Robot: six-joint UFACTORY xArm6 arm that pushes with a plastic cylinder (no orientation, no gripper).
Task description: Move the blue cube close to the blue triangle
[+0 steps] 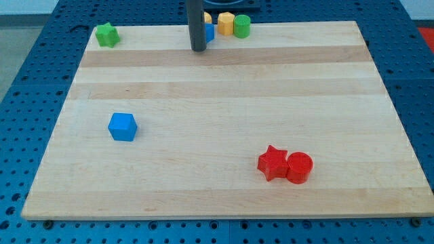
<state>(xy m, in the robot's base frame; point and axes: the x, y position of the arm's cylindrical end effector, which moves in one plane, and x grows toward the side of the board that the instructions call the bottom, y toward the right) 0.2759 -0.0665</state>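
The blue cube (pixel 123 127) lies on the wooden board (pixel 224 102) at the view's left, about mid-height. A blue block (pixel 209 31), likely the blue triangle, sits at the view's top centre, mostly hidden behind my rod. My tip (pixel 198 49) rests on the board just below and left of that blue block, far up and right of the blue cube.
A green star block (pixel 106 34) lies at the top left corner. A yellow block (pixel 226 23) and a green cylinder (pixel 242 26) sit right of the rod at the top edge. A red star (pixel 272 163) and red cylinder (pixel 299 167) touch at the bottom right.
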